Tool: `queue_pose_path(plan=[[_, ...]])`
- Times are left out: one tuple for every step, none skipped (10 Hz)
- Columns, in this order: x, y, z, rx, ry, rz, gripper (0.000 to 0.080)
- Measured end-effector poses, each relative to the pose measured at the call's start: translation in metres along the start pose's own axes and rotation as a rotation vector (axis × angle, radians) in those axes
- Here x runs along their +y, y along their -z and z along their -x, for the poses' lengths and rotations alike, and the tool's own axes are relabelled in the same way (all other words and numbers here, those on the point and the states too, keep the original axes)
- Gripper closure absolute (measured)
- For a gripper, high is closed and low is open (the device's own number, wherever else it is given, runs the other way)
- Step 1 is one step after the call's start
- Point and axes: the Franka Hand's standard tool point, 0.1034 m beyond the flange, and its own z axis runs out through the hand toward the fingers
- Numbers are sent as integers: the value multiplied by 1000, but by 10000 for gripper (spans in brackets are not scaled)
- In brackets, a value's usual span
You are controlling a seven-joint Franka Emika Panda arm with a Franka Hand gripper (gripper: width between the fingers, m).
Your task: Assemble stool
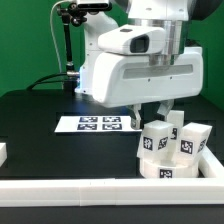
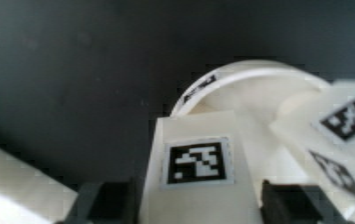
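Gripper [image 2: 197, 205] clamps tagged leg [image 2: 200, 155] w/ other stool parts by border rail [image 1: 110, 189].

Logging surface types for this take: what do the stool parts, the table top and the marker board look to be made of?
Stool parts: probably hard plastic, smooth white, with crisp moulded edges; black-and-white tags are stuck or printed on them.
Table top: matte black with no glare, perhaps cloth or a mat; the frames leave it open.
Marker board: thin, flat, white, matte, possibly card or plastic sheet; too small to tell.
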Motion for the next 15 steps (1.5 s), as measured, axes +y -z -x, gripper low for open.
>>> queue_pose_path(plan=[[-1, 0, -1, 1, -109, 1, 462], [-5, 2, -4, 4, -186, 6, 462], [-9, 2, -5, 8, -226, 9, 462], [-9, 2, -5, 8, -301, 5, 462], [-9, 2, -5, 8, -378, 4, 462], [-9, 2, -5, 8, -435, 4, 462], [-10, 2, -5, 8, -516, 2, 462], [-10, 2, -5, 8, -575, 1, 462], [-11, 1, -5, 7, -657, -5, 462], [-12, 0, -3, 7, -833, -20, 462], [-12, 0, -4, 6, -923, -27, 462], [-13, 0, -4, 3, -1071, -39, 462], [-13, 0, -5, 1, -1162, -44, 462], [-14, 0, -5, -4, -1259, -54, 462], [-14, 1, -5, -10, -1362, -64, 462]])
